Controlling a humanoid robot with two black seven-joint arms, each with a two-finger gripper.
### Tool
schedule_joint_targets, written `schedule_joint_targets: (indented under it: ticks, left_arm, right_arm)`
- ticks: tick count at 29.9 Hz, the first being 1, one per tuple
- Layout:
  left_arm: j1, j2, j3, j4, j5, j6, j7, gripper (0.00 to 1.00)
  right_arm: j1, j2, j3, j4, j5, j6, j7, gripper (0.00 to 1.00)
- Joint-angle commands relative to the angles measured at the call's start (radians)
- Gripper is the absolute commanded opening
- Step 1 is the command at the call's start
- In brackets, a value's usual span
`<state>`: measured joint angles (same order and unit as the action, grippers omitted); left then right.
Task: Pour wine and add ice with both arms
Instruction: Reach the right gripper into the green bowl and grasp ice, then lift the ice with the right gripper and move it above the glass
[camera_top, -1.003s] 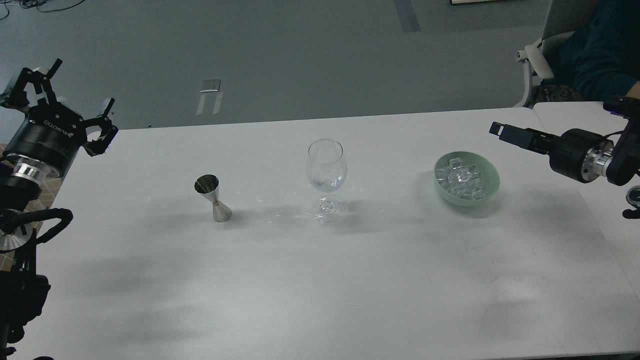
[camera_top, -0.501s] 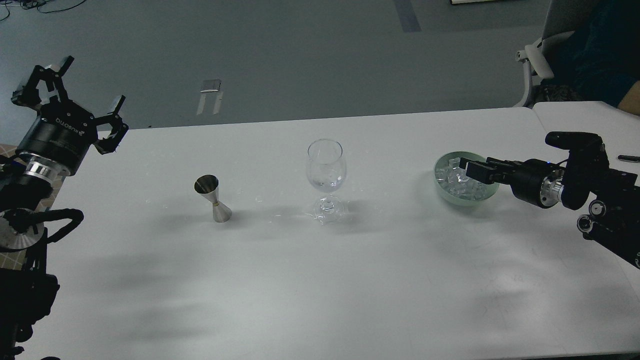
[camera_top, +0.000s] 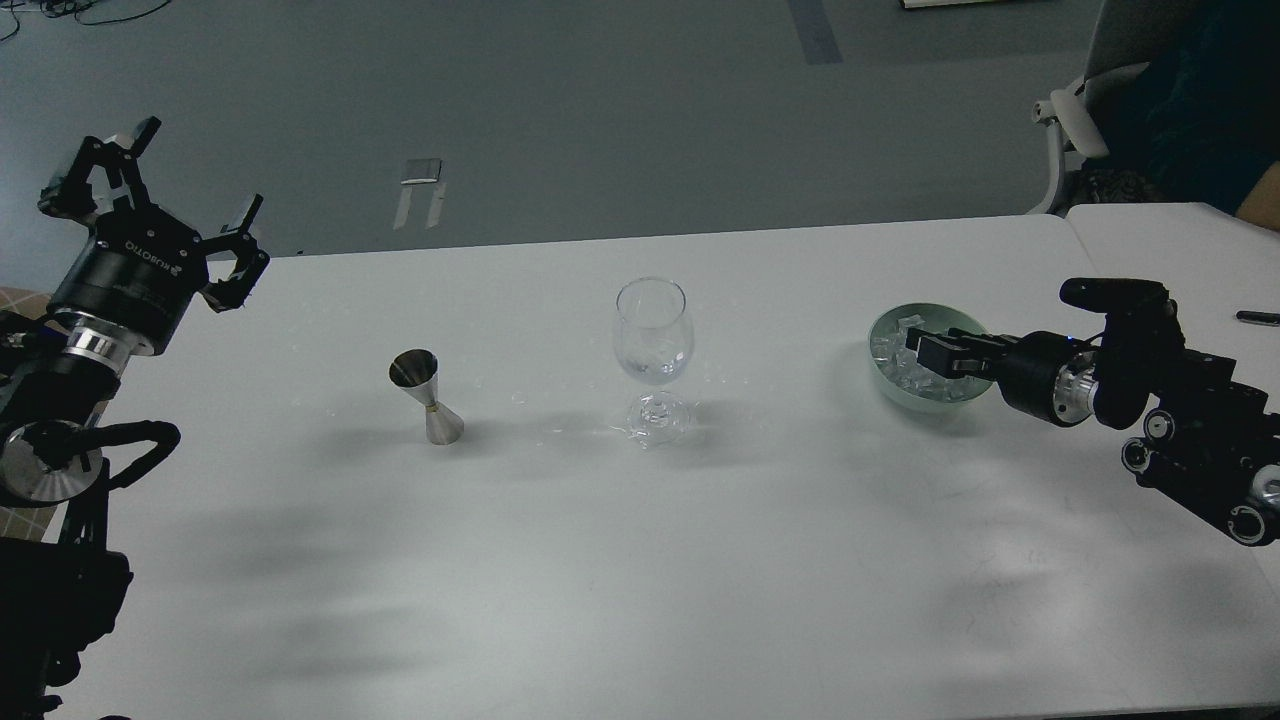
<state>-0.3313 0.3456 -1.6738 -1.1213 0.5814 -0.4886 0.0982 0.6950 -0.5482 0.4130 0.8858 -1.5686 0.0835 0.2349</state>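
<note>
ice (camera_top: 905, 362) in bowl (camera_top: 886, 385), right pincer (camera_top: 932, 354) over it

Both arms are black and built of thick rounded joint housings, the left arm (camera_top: 60, 400) carrying a bright silver wrist ring, a silver disc-shaped cap lower down and a black cable looping beside it. Its left gripper (camera_top: 150, 210) is a black claw of angular linked fingers with black tips, and its cylindrical base bears white lettering. The right arm (camera_top: 1150, 400) shows a silver ring behind a black barrel, several small round silver-rimmed fittings, and the blocky black right gripper (camera_top: 935, 352).
</note>
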Motion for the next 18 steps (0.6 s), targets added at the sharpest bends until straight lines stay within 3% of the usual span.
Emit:
schedule_joint_targets:
  ticks: [1, 4, 11, 12, 13, 18]
  left_arm:
    - [0.000, 0.000, -0.001, 0.000, 0.002, 0.000, 0.000, 0.98]
    - [0.000, 0.000, -0.001, -0.002, 0.000, 0.000, 0.000, 0.98]
    - [-0.002, -0.008, -0.001, -0.002, 0.002, 0.000, 0.000, 0.98]
    - [-0.002, -0.008, -0.001, -0.002, 0.002, 0.000, 0.000, 0.98]
    - [0.000, -0.008, 0.000, -0.002, 0.002, 0.000, 0.000, 0.98]
    - [-0.002, -0.008, 0.000, -0.008, 0.002, 0.000, 0.000, 0.98]
  right_arm:
    - [0.001, 0.005, -0.011, -0.010, -0.025, -0.001, 0.000, 0.47]
    - [0.008, 0.005, -0.042, -0.010, -0.027, -0.002, 0.000, 0.32]
    - [0.011, 0.004, -0.045, -0.008, -0.027, -0.014, 0.004, 0.18]
    - [0.011, 0.004, -0.046, -0.008, -0.027, -0.016, 0.004, 0.07]
    - [0.011, 0.004, -0.046, -0.007, -0.027, -0.016, 0.004, 0.02]
    - [0.032, -0.004, -0.045, 0.002, -0.024, -0.016, 0.003, 0.00]
